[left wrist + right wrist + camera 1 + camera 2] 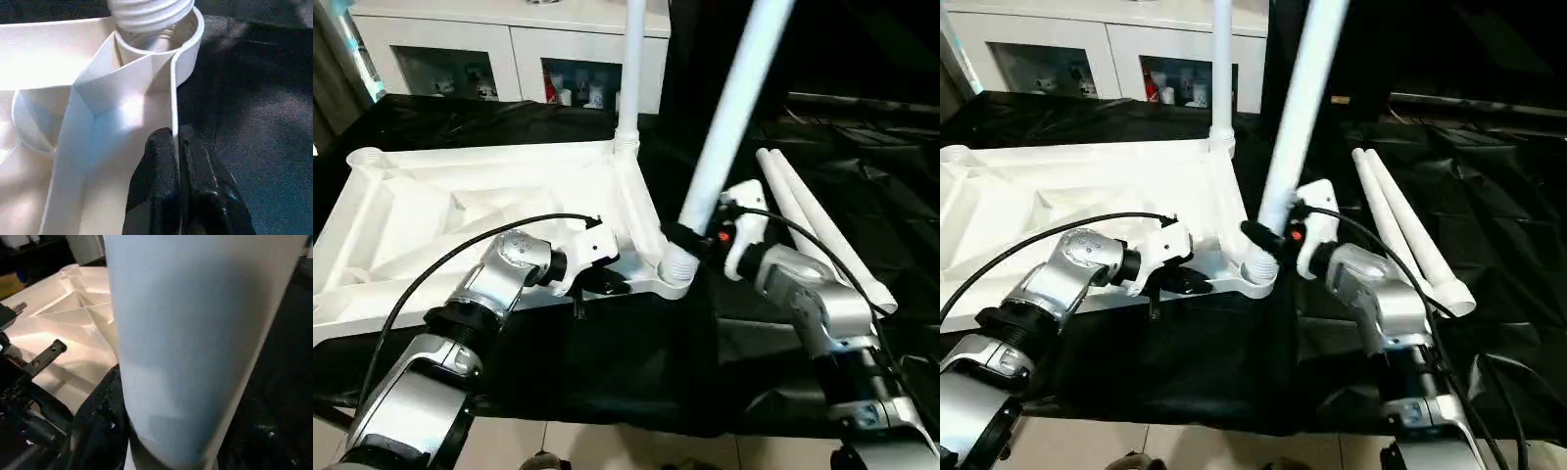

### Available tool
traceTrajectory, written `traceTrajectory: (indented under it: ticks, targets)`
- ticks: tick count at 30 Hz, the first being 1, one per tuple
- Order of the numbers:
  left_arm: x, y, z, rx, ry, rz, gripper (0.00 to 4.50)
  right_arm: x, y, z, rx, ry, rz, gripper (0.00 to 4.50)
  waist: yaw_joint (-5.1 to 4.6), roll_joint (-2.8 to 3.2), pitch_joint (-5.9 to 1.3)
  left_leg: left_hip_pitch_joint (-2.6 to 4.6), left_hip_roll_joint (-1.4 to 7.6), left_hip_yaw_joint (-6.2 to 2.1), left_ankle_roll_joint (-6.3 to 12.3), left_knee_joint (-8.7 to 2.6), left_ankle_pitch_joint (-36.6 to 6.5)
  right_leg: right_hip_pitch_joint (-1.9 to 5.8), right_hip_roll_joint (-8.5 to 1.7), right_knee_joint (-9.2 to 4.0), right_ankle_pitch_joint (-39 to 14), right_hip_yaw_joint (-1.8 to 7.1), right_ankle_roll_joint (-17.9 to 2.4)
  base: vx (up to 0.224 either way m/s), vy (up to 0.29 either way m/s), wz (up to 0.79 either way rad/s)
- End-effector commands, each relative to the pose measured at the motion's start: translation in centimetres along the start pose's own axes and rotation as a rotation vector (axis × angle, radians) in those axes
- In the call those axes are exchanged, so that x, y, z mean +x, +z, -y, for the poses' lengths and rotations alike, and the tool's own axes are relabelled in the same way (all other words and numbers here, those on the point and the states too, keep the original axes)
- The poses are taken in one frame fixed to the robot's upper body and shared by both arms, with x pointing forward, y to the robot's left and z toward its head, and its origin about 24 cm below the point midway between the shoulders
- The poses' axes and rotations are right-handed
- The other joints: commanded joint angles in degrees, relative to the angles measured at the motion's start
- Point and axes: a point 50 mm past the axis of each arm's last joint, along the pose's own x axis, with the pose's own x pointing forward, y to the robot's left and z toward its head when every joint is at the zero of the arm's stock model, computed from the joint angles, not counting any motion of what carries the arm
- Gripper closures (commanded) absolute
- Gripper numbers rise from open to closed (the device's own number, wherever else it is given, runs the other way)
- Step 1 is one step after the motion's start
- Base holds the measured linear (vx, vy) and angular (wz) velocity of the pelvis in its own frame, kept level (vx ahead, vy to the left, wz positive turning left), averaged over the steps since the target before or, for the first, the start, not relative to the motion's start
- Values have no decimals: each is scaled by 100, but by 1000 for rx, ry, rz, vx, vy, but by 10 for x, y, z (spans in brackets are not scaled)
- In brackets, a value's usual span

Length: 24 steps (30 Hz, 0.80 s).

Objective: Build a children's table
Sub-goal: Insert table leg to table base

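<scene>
At tabletop (431, 211) near corner: left end effector (176, 161) pinches rim, steadying; right end effector (690, 240) clamps tilted leg (729, 108), seating it in socket (674, 274).

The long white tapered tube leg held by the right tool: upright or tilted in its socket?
Tilted. The long white tube leg leans away from the upright far leg.

Black-draped work table (607, 362), upturned white tabletop (431, 225) at frame left, two loose white legs (818, 230) lying right of centre.
</scene>
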Motion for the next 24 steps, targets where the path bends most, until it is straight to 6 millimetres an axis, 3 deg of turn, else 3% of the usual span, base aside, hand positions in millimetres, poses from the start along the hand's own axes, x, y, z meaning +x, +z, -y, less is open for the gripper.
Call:
traceTrajectory:
  ticks: [1,2,3,4,6,12,17,24]
  targets:
    - [1,-5,0,-13,-7,-45,450,1,-7,1,3,2,-64,261,-4,-12,-300,157,309,-190,-177,-458,-2189,133,-418,-555,-2472,247,-866,0,0,0]
    - [1,-5,0,-16,-6,-45,450,2,-7,1,2,4,-69,261,-16,-53,-300,148,310,-187,-167,-461,-2170,136,-413,-554,-2455,245,-864,0,0,0]
    - [1,-5,0,-18,-6,-45,450,2,-6,2,1,6,-70,261,-9,-36,-302,153,311,-190,-164,-457,-2158,137,-422,-547,-2446,248,-871,0,0,0]
    - [1,-5,0,-25,-6,-42,450,2,-6,1,1,14,-77,261,-17,-66,-298,152,313,-181,-150,-456,-2165,130,-417,-557,-2448,249,-868,0,0,0]
    - [0,-6,0,-27,-3,-43,450,3,-6,1,-1,25,-88,261,-14,-44,-293,156,315,-193,-159,-460,-2184,127,-423,-556,-2512,246,-856,0,0,0]
    - [-1,-8,0,-27,8,-50,450,4,-9,-1,2,57,-137,261,-26,-87,-288,159,320,-189,-180,-458,-2217,118,-430,-567,-2551,252,-848,0,0,0]
    - [0,-8,1,-28,0,-50,450,4,-9,0,-3,52,-132,261,-22,-89,-283,158,318,-191,-176,-455,-2204,113,-437,-573,-2642,253,-814,0,0,0]
    - [0,-7,2,-24,-2,-47,450,1,-13,7,141,36,-34,261,-34,-89,-281,170,325,-207,-209,-458,-2333,101,-446,-588,-2743,247,-826,0,0,0]
